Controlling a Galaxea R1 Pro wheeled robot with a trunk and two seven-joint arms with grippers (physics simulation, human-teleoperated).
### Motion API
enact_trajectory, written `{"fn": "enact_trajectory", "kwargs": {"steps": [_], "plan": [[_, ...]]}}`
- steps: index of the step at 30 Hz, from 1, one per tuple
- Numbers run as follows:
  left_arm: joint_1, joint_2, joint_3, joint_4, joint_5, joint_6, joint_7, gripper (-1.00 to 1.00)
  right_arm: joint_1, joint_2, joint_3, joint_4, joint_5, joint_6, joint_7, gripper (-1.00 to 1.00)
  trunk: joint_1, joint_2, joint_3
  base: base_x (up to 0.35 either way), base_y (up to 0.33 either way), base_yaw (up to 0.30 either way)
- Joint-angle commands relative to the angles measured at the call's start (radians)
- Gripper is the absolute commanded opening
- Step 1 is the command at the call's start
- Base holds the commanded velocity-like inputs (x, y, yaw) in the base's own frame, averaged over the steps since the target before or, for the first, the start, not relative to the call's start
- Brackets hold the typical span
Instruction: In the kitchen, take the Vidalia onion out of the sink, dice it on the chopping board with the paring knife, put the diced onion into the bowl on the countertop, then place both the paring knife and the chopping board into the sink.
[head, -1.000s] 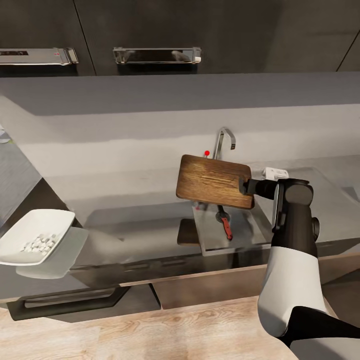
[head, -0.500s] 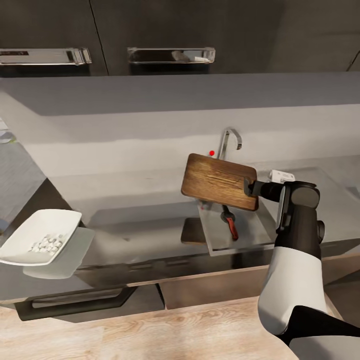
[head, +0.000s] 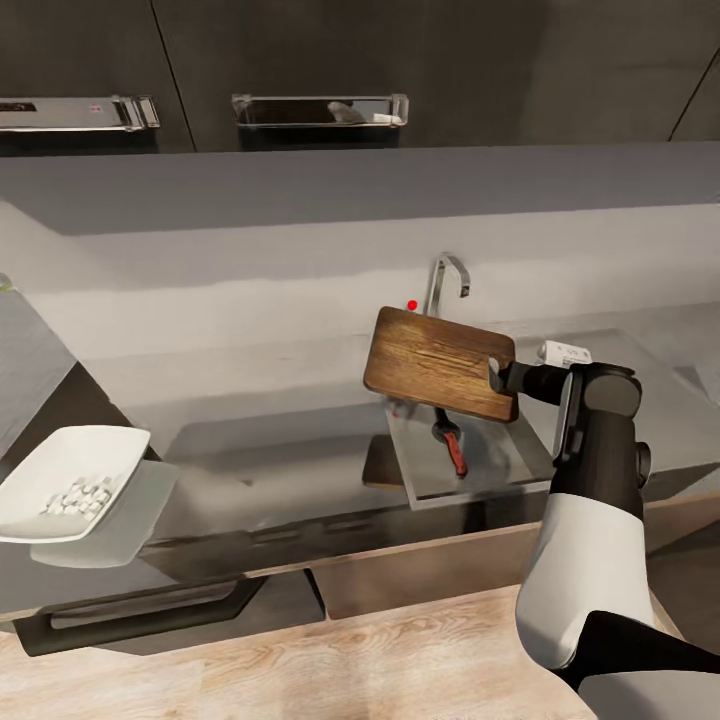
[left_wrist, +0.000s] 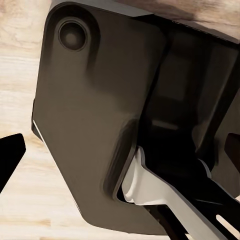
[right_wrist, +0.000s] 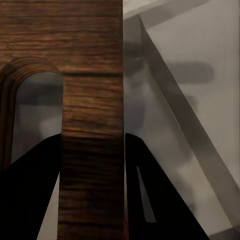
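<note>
The dark brown wooden chopping board (head: 438, 363) is clamped at its handle end by the right gripper (head: 505, 378) and held above the stainless-steel sink (head: 500, 468), presumably for lowering in. The red-handled paring knife (head: 451, 446) lies in that basin. White onion dice (head: 72, 496) sit in the white squarish bowl (head: 100, 446). The left gripper is empty.

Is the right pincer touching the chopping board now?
Touching. In the right wrist view, the right pincer has its dark fingers pressed on both sides of the chopping board edge beside the handle slot.
</note>
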Motion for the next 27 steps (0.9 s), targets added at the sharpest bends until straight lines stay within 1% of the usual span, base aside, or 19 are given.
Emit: {"fn": "enact_trajectory", "kwargs": {"steps": [1,3,4,7,10,13,19,27], "plan": [[-0.002,0.001,-0.008,-0.005,0.006,-0.008,0.006,1.0,-0.001,0.001,-0.007,-0.001,0.009,0.003,0.01,-1.0,0.001,-0.002,-0.002,0.0,0.0,-0.007],[-0.002,0.001,-0.008,-0.005,0.006,-0.008,0.006,1.0,-0.001,0.001,-0.017,-0.001,0.009,0.003,0.01,-1.0,0.001,-0.002,-0.002,0.0,0.0,-0.005],[-0.002,0.001,-0.008,-0.004,0.006,-0.008,0.006,1.0,-0.001,0.001,-0.029,-0.001,0.009,0.003,0.01,-1.0,0.001,-0.002,-0.002,0.0,0.032,-0.001],[-0.002,0.001,-0.008,-0.004,0.006,-0.008,0.007,1.0,-0.001,0.001,-0.033,-0.001,0.009,0.003,0.01,-1.0,0.001,-0.002,-0.002,0.0,0.15,-0.001],[-0.002,0.001,-0.008,-0.004,0.006,-0.008,0.006,1.0,-0.001,0.001,-0.035,-0.001,0.009,0.003,0.01,-1.0,0.001,-0.002,-0.002,0.0,0.251,0.0],[-0.002,0.001,-0.008,-0.004,0.006,-0.008,0.007,1.0,-0.001,0.001,-0.036,-0.001,0.01,0.003,0.01,-1.0,0.001,-0.002,-0.002,0.0,0.126,-0.031],[-0.002,0.001,-0.008,-0.004,0.006,-0.008,0.007,1.0,-0.001,0.001,-0.036,-0.001,0.009,0.003,0.01,-1.0,0.001,-0.002,-0.002,0.0,0.014,-0.174],[-0.002,-0.001,-0.009,-0.007,0.006,-0.007,0.009,1.0,-0.001,0.001,-0.036,-0.001,0.009,0.003,0.011,-1.0,0.001,-0.002,-0.002,0.0,0.001,-0.024]]}}
